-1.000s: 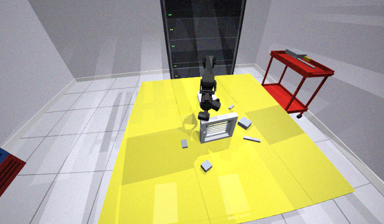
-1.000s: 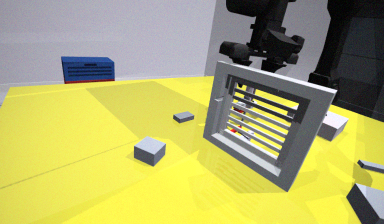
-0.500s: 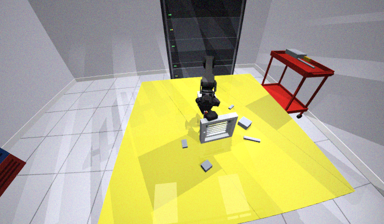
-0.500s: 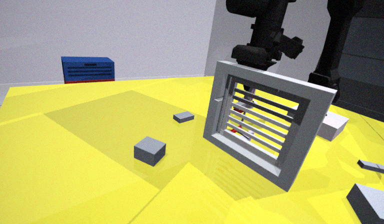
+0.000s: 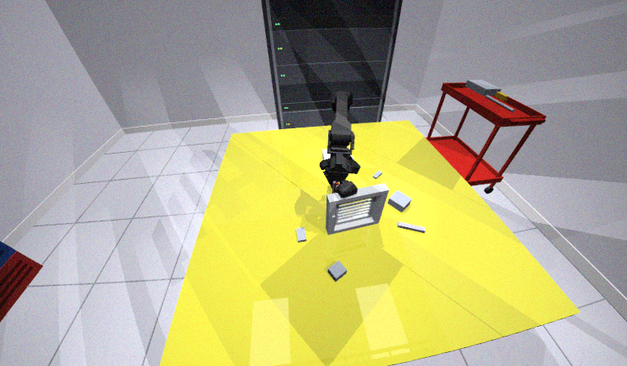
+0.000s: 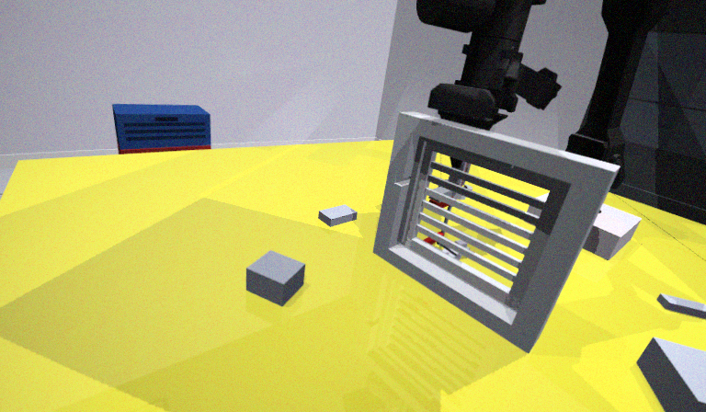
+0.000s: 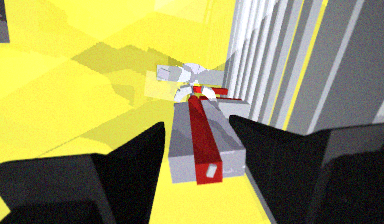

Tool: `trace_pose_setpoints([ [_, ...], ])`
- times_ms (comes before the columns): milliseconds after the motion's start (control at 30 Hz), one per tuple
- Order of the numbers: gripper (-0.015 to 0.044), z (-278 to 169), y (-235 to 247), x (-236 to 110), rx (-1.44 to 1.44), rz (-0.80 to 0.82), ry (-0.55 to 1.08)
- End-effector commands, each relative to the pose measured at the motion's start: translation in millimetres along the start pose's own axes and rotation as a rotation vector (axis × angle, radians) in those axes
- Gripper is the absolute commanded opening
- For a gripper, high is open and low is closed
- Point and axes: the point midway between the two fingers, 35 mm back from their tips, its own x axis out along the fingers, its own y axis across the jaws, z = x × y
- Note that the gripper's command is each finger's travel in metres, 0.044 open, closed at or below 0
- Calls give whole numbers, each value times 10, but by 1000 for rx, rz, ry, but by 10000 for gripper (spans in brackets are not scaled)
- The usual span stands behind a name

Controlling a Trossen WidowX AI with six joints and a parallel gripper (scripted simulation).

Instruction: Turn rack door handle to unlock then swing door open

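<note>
The rack door (image 6: 476, 178) (image 7: 250, 49), a panel of pale slats, stands in its upright grey frame (image 5: 331, 214) (image 6: 564, 241). It looks closed, though its exact angle is unclear. The handle (image 6: 438, 203) (image 7: 205, 134), a grey block with a red strip, is on the door's arm side, seen through the slats in the exterior view. My gripper (image 7: 197, 123) (image 6: 457, 161) points down over the handle, behind the frame's top edge. In the wrist view its fingers straddle the handle, with a narrow gap at the left finger and the right finger very close. It is open; right-side contact cannot be told.
On the yellow table (image 5: 277, 270) (image 6: 208, 241), a small block (image 5: 301, 234) (image 6: 337, 215) lies left of the frame and a grey cube (image 5: 336, 270) (image 6: 275, 277) in front. A larger block (image 5: 399, 200) and a thin bar (image 5: 411, 227) lie right. A white box (image 6: 613, 228) stands behind.
</note>
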Motion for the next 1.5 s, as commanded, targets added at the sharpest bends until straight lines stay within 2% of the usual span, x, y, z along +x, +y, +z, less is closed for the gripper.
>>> trace_pose_setpoints([
  [0, 224, 1, -8, -3, -6, -5, -1],
  [1033, 18, 1, -8, -3, -6, -5, -1],
  [1467, 18, 47, 62, -3, 193, -4, -2],
])
